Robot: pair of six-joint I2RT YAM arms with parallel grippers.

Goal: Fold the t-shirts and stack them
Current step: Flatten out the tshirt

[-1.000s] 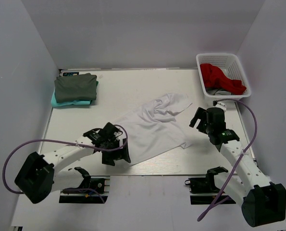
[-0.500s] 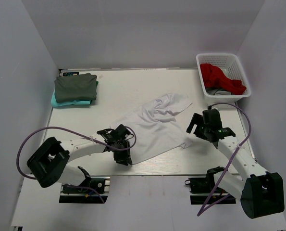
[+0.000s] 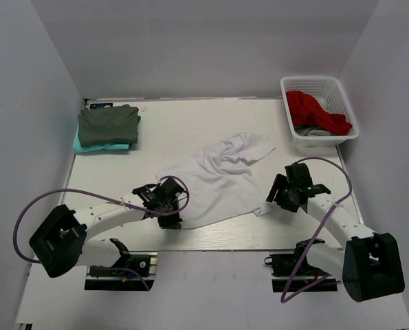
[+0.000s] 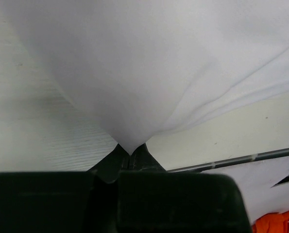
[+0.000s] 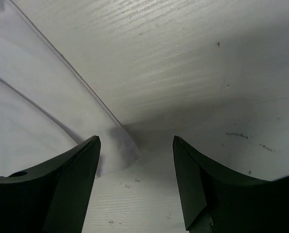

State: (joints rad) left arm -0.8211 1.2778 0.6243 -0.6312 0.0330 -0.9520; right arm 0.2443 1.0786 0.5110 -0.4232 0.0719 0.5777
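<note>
The white t-shirt [image 3: 218, 180] lies crumpled and spread in the middle of the table. My left gripper [image 3: 171, 218] is at its near left corner, and in the left wrist view the gripper [image 4: 131, 154] is shut on a pinched point of the white cloth [image 4: 149, 73]. My right gripper [image 3: 273, 199] sits low at the shirt's right corner. In the right wrist view it [image 5: 136, 141] stands open, with the cloth's corner [image 5: 120, 145] lying between the fingers, untouched. A dark grey t-shirt [image 3: 108, 124] lies folded on a teal t-shirt [image 3: 86, 145] at the back left.
A white basket [image 3: 311, 79] at the back right holds a red cloth [image 3: 317, 110] and some grey cloth. The table's near edge [image 3: 218, 249] runs on the near side of both grippers. Side walls close in the table on the left and right.
The left gripper has shut on the white shirt's near left corner. The right gripper has come down and towards the shirt's right corner, its jaws narrowing somewhat.
</note>
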